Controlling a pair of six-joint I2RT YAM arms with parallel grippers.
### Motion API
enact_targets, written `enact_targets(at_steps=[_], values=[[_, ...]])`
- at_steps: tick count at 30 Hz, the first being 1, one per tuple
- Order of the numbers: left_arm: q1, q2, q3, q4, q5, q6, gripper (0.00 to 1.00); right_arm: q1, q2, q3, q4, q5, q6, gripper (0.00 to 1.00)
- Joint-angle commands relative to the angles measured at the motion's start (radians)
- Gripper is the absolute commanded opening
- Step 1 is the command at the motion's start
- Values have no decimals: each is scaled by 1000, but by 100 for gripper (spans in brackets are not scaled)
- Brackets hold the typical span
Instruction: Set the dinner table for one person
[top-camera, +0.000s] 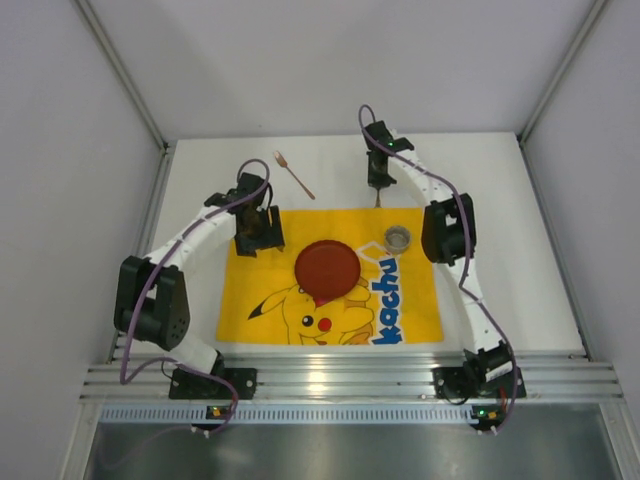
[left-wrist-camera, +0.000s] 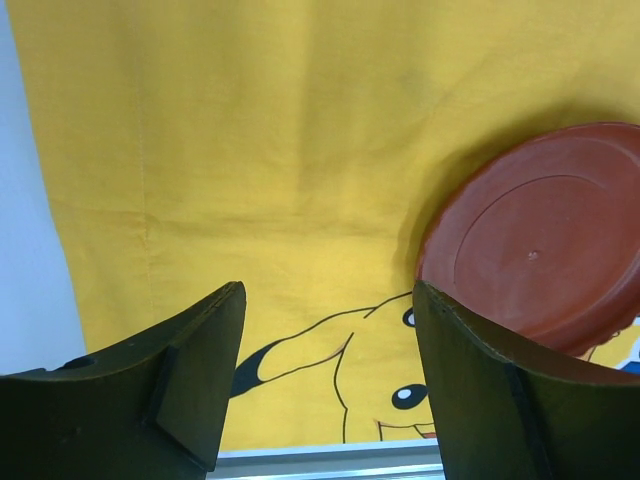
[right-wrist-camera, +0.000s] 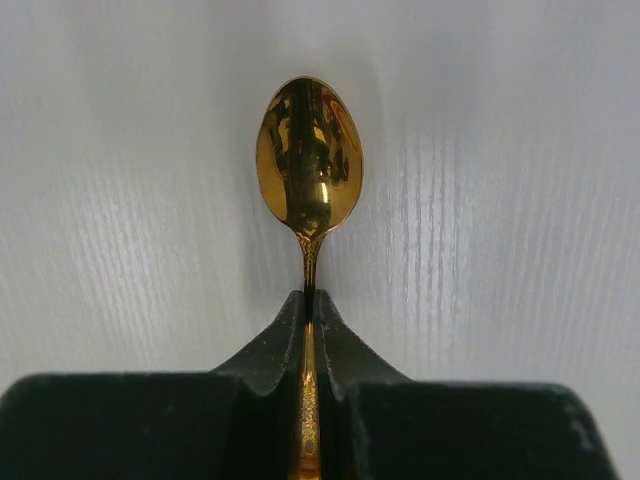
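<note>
The right gripper (right-wrist-camera: 308, 302) is clamped on the handle of a gold spoon (right-wrist-camera: 308, 160), whose bowl points away over the white worktop (right-wrist-camera: 500, 200) just past the far edge of the yellow Pikachu mat (top-camera: 250, 270). The left gripper (left-wrist-camera: 328, 295) hangs wide apart, holding nothing, over the mat beside the red-brown plate (left-wrist-camera: 545, 250) at its middle, with a small glass (top-camera: 398, 238) near the far right corner.

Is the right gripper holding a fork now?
No, the fingers of the right gripper are shut on the handle of a gold spoon.
</note>
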Motion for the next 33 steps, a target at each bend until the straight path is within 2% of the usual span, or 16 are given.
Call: enact_targets(at_steps=[1, 4, 7, 13, 16, 19, 22, 25, 33], values=[[2, -69, 15, -15, -19, -14, 73, -3, -185, -39, 35, -17, -42, 0], [2, -84, 18, -15, -19, -17, 73, -3, -301, -54, 44, -42, -50, 0], [2, -103, 35, -15, -35, -10, 73, -2, -445, -147, 56, -66, -48, 0], [2, -130, 62, -18, -61, 12, 75, 18, -758, -535, 95, -92, -32, 0], [2, -141, 69, -18, -67, 12, 75, 38, -899, -672, 101, -138, 5, 0], [2, -152, 69, -17, -69, 1, 75, 73, -1025, -904, 111, -203, 60, 0], [0, -164, 62, -15, -69, -14, 75, 114, -1122, -1048, 148, -279, 132, 0], [-1, -176, 58, -17, -72, -25, 74, 151, -1179, -1251, 182, -313, 182, 0], [-3, -193, 61, -39, -81, -30, 74, 170, -1205, -1447, 292, -353, 249, 0]])
